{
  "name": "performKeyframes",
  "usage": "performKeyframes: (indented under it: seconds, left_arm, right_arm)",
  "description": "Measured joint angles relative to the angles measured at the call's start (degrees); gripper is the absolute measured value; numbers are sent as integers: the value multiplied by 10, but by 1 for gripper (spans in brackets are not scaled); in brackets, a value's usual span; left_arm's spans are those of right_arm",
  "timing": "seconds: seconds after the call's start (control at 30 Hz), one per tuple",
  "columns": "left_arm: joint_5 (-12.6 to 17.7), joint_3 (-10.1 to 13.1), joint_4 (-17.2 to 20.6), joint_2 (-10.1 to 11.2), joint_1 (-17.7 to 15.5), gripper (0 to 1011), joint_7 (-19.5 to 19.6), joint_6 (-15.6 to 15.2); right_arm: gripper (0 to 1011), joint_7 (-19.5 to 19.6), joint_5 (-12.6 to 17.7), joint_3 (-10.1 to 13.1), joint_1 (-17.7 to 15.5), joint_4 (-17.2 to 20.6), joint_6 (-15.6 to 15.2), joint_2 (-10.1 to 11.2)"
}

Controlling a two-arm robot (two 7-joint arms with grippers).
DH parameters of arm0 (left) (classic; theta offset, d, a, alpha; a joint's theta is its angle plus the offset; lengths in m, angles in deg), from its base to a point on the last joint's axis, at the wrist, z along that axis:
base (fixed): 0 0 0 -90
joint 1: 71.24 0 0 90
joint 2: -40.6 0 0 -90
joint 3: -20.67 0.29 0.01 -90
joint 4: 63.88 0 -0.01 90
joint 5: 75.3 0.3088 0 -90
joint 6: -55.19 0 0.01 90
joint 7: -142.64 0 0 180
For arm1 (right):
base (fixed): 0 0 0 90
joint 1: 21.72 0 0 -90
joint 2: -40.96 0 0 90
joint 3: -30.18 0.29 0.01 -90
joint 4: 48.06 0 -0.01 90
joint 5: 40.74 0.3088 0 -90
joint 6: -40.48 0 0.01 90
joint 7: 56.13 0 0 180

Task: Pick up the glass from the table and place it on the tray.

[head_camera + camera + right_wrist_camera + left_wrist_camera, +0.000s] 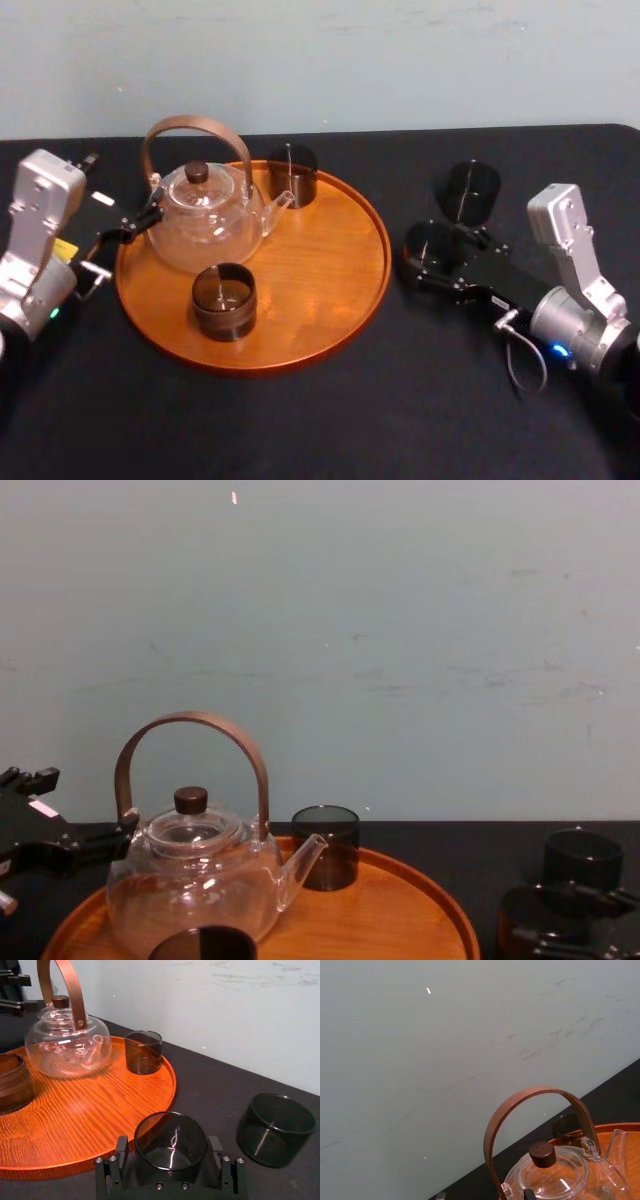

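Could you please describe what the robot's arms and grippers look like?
Both arms have boxy silver-grey wrist housings and black grippers. Behind the left gripper sit yellow and white labels and a green light; behind the right gripper, a looping grey cable and a blue light.

Four glasses (224, 300) (292, 175) (433, 250) (471, 190), one teapot (205, 215), one tray (320, 270)

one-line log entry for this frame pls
phase: pre-grasp | right gripper: open, straddling glass on table, right of tray | left gripper: parked beside teapot | on tray: two glasses | spare glass: table, farther back
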Motion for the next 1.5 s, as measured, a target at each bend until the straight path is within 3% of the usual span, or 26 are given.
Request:
performKeyframes:
  seconds: [0.47, 0.8, 0.97, 1.5]
  left_arm:
    - [0, 0, 0, 0, 0, 1009, 0, 0]
    - [0, 0, 0, 0, 0, 1009, 0, 0]
    - [0, 0, 0, 0, 0, 1009, 0, 0]
    - [0, 0, 0, 0, 0, 1010, 0, 0]
  right_arm:
    - [1002, -27, -8, -2, 29, -45, 2, -25]
    - [997, -26, -8, -2, 28, -44, 2, -24]
    - [905, -26, -8, -2, 27, -43, 2, -24]
    - [903, -34, 1, 2, 23, -29, -4, -22]
